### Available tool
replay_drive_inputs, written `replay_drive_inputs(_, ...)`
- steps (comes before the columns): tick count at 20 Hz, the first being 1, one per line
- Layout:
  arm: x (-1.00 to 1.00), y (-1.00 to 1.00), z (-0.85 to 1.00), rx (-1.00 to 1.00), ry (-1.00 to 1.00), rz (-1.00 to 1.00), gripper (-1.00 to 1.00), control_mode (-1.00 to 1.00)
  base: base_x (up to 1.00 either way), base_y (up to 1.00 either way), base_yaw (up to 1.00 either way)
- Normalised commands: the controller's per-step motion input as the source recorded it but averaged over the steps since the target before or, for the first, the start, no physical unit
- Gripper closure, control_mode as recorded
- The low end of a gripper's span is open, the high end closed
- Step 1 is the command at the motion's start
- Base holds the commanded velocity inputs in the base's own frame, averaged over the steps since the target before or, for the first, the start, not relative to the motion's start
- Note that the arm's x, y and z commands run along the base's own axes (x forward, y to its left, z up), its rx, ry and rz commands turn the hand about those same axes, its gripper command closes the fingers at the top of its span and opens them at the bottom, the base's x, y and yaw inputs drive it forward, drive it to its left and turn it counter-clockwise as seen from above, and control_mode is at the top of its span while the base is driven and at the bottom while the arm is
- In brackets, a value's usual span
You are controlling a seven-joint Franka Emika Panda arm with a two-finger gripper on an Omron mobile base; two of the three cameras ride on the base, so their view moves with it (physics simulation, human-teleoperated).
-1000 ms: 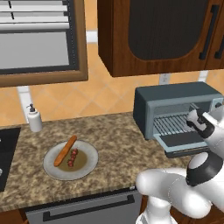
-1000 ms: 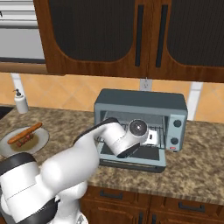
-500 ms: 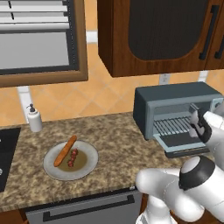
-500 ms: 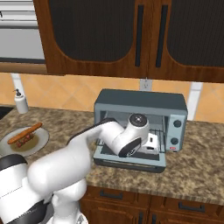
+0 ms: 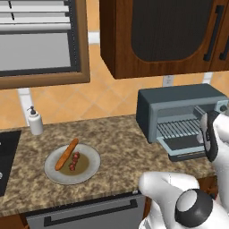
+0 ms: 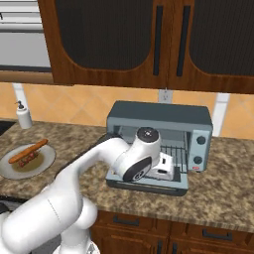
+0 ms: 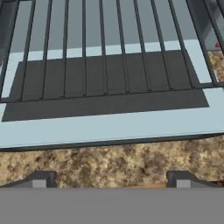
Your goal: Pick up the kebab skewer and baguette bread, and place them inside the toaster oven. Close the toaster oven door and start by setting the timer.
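The toaster oven (image 5: pixel 179 100) (image 6: pixel 163 113) stands on the counter at the right. Its door (image 5: pixel 185 144) (image 6: pixel 149 182) (image 7: pixel 109 124) lies folded down flat, and the wire rack (image 7: pixel 105 48) shows behind it. My gripper (image 7: pixel 111 181) (image 6: pixel 166 171) (image 5: pixel 206 136) hovers just in front of the door's front edge, open, with nothing between its fingertips (image 7: pixel 43 178). Far to the left, the orange-brown baguette bread (image 5: pixel 66 154) (image 6: pixel 29 151) and the dark red kebab skewer (image 5: pixel 74 162) (image 6: pixel 30 158) lie side by side on a grey plate (image 5: pixel 87 170) (image 6: pixel 45 161).
A white soap dispenser (image 5: pixel 35 120) (image 6: pixel 23 116) stands by the wall behind the plate. A black cooktop (image 5: pixel 6 152) sits at the far left. Dark wood cabinets (image 6: pixel 149 39) hang above the oven. Two knobs (image 6: pixel 200 140) are on the oven's right face.
The jaws have spread from half shut to wide open. The hand has dropped slightly in front of the lowered oven door. Plate and food have not moved.
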Motion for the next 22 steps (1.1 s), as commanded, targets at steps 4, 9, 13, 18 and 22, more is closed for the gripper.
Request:
replay_drive_inputs(4, -0.36, 0.9, 0.47, -0.02, 0.05, -0.05, -1.0, -1.0, 0.0, 0.0, 0.0)
replay_drive_inputs(9, -0.36, 0.99, 0.3, 0.0, 0.01, -0.03, -1.0, -1.0, 0.0, 0.0, 0.0)
replay_drive_inputs(13, -0.04, 0.91, 0.14, 0.0, 0.02, 0.0, -1.0, -1.0, 0.0, 0.0, 0.0)
replay_drive_inputs(18, 0.0, 0.89, 0.07, 0.0, 0.03, 0.0, -1.0, -1.0, 0.0, 0.0, 0.0)
replay_drive_inputs(22, 0.04, 0.9, 0.23, 0.0, 0.07, 0.0, -1.0, -1.0, 0.0, 0.0, 0.0)
